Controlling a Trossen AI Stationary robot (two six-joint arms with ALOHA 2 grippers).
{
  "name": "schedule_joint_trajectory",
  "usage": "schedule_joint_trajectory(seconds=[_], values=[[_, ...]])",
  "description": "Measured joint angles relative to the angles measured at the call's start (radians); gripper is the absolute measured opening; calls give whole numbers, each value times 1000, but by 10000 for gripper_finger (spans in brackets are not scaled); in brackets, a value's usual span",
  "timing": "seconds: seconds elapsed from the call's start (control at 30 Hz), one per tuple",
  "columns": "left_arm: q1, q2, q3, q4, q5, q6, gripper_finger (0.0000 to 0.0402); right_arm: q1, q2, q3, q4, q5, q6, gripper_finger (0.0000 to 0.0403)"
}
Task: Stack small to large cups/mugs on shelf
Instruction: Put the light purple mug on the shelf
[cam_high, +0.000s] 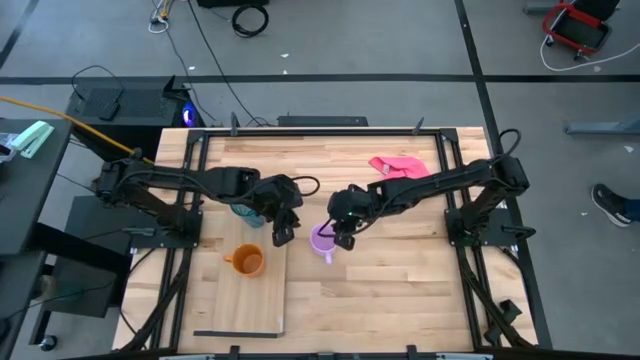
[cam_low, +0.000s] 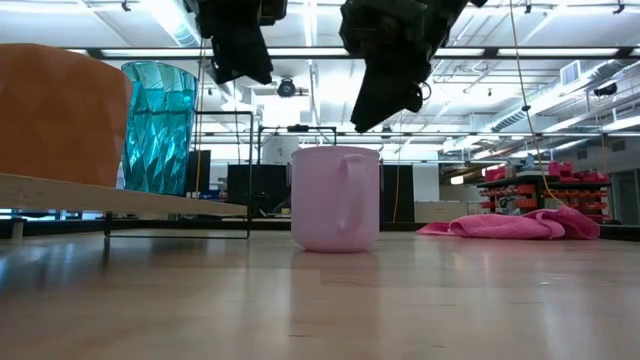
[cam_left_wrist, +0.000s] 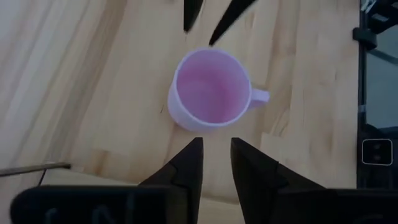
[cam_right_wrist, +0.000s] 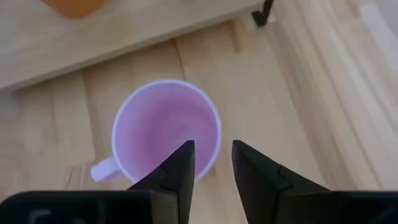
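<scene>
The right tool (cam_high: 343, 233) hovers above the lilac mug (cam_high: 322, 240), its fingers (cam_right_wrist: 180, 168) parted with a clear gap, nothing between them; in its wrist view one fingertip overlaps the mug's rim. From the low view we see the tool raised clear of the mug (cam_low: 336, 198), which stands upright on the bare surface (cam_high: 400, 270) just off the shelf's (cam_high: 245, 300) edge, its handle (cam_left_wrist: 259, 96) sticking out sideways. The left tool (cam_high: 284, 228) hangs near the other side of the same mug, its fingers (cam_left_wrist: 186, 171) also apart and holding nothing. On the shelf we see the orange mug (cam_high: 246, 261) upright, and the teal tumbler (cam_low: 158, 127) upright farther back, largely hidden beneath the left arm from above. A pink cloth (cam_high: 399, 165) lies crumpled on the surface, well apart from the mugs.
</scene>
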Motion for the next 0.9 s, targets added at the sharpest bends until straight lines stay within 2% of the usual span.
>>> schedule_joint_trajectory(seconds=[0.9], values=[[-2, 2, -1, -13, 0, 32, 78, 7, 17, -8, -8, -21, 15, 114]])
